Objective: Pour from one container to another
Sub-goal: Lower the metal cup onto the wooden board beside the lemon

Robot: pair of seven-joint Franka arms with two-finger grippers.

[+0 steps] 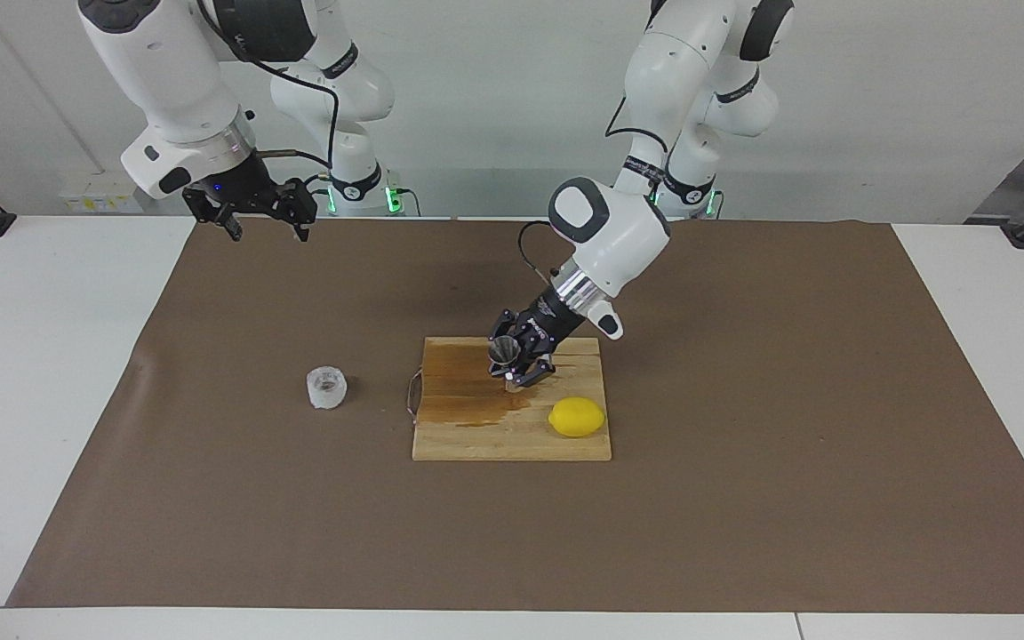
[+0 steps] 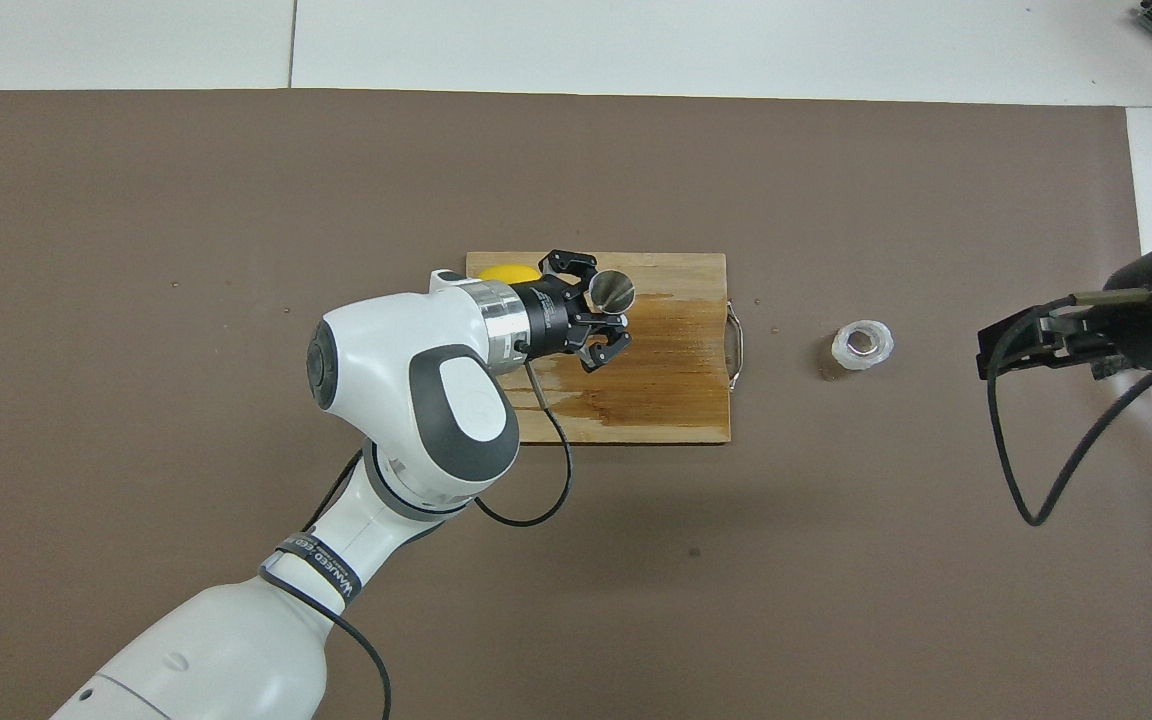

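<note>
The small steel jigger (image 1: 503, 350) (image 2: 613, 289) hangs just above the wooden cutting board (image 1: 512, 440) (image 2: 676, 400), mouth upward. My left gripper (image 1: 519, 366) (image 2: 614, 308) is shut on its narrow waist. The squat clear glass cup (image 1: 327, 388) (image 2: 862, 344) stands on the brown mat beside the board's handle, toward the right arm's end. My right gripper (image 1: 268, 233) (image 2: 986, 352) waits open and holds nothing, over the mat's edge at the right arm's end, well apart from the cup.
A yellow lemon (image 1: 576, 416) (image 2: 508, 272) lies on the board's corner farthest from the robots, toward the left arm's end. A dark wet stain (image 1: 468, 382) covers the half of the board toward the cup. Brown paper (image 1: 743, 498) covers the table.
</note>
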